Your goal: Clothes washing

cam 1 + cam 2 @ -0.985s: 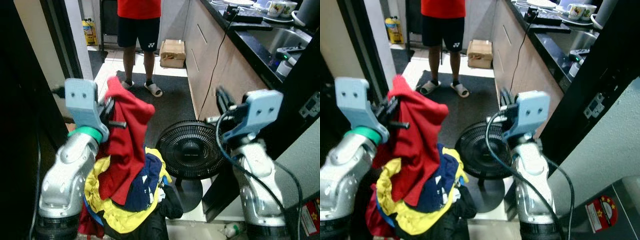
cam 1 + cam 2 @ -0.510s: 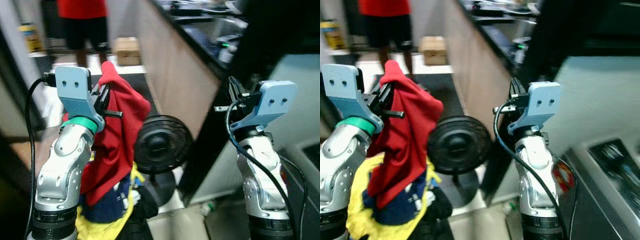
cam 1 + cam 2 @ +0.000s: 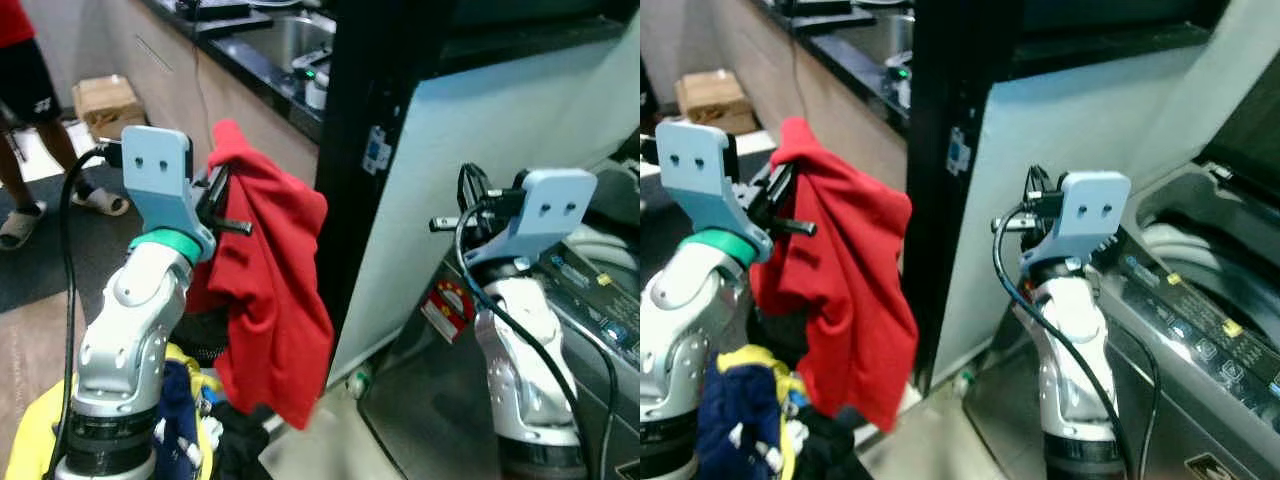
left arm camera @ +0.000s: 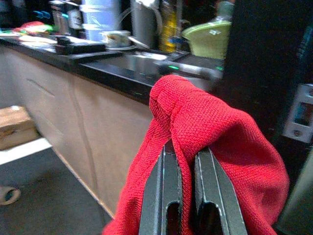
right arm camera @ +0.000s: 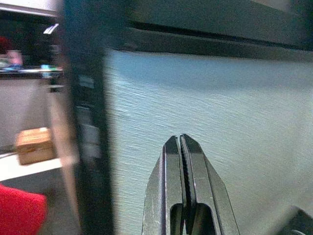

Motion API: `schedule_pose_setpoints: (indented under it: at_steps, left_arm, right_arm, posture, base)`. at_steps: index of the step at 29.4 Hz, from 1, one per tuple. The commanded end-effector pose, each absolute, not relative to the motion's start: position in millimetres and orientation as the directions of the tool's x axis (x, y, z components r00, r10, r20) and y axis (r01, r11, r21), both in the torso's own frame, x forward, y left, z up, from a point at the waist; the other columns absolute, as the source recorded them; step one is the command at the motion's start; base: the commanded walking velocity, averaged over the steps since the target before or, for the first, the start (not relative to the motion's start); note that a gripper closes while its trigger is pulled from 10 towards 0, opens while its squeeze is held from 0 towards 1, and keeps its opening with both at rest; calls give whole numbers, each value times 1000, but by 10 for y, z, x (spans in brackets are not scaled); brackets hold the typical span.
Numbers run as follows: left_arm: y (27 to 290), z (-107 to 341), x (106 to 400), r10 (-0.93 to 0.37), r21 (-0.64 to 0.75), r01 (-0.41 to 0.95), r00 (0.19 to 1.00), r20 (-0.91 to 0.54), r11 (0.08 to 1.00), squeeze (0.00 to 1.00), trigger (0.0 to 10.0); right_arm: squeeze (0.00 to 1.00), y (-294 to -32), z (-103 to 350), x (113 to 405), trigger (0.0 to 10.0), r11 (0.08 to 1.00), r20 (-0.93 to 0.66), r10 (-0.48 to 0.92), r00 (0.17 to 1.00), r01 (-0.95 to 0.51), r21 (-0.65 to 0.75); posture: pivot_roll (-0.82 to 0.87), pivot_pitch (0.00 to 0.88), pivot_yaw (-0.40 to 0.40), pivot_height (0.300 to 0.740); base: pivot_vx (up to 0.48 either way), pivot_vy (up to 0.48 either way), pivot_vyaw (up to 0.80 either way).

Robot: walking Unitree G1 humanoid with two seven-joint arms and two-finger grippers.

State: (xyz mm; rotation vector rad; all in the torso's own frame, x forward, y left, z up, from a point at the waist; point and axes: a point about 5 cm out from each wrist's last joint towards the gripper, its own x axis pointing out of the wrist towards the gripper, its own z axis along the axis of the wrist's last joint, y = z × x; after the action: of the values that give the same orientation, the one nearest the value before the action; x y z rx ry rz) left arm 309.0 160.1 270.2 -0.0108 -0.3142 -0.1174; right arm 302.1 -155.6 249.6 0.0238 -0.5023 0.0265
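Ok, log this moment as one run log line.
left pincer: shut on red garment, held up | right pincer: shut, nothing held | washing machine: at robot's right, lid open

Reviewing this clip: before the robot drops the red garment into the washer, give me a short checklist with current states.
1. Left gripper fingers pinch the red garment: ok.
2. Garment hangs free of the laundry pile: ok.
3. Washing machine lid open, drum rim showing: ok.
4. Garment over the drum: not ok, it is left of the machine.
5. Right gripper fingers shut, empty: ok.
6. Drum contents: cannot tell.
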Motion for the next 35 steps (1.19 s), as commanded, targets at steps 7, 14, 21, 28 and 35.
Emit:
schedule_pose_setpoints:
  at_steps: [7,14,21,28,35]
  left_arm:
    - [1534,2745,3096,-146,13,150,933,328,989,0,10000]
    - [1539,2733,3110,-145,11,149,935,324,989,0,10000]
    - [1543,2723,3127,-144,5,150,937,319,989,0,10000]
    - [1548,2732,3130,-143,4,150,936,322,989,0,10000]
    - [1550,2725,3130,-142,6,148,936,323,989,0,10000]
  right_arm:
    - [0,-1596,2510,3005,10000,999,488,-5,873,-15,37]
    - [0,-1598,2515,3007,10000,999,489,-6,873,-13,34]
    - [0,-1593,2520,3011,10000,999,489,-3,872,-13,29]
    - [0,-1585,2523,3014,10000,999,490,1,872,-17,27]
    - [0,-1580,2521,3017,10000,999,490,4,872,-20,27]
  posture:
    - [79,0,23,740]
    - [77,0,23,740]
    - [74,0,23,740]
    - [76,0,21,740]
    - [77,0,19,740]
  base:
    - [0,0,-800]
    - [0,0,-800]
    - [0,0,-800]
    - [0,0,-800]
    - [0,0,-800]
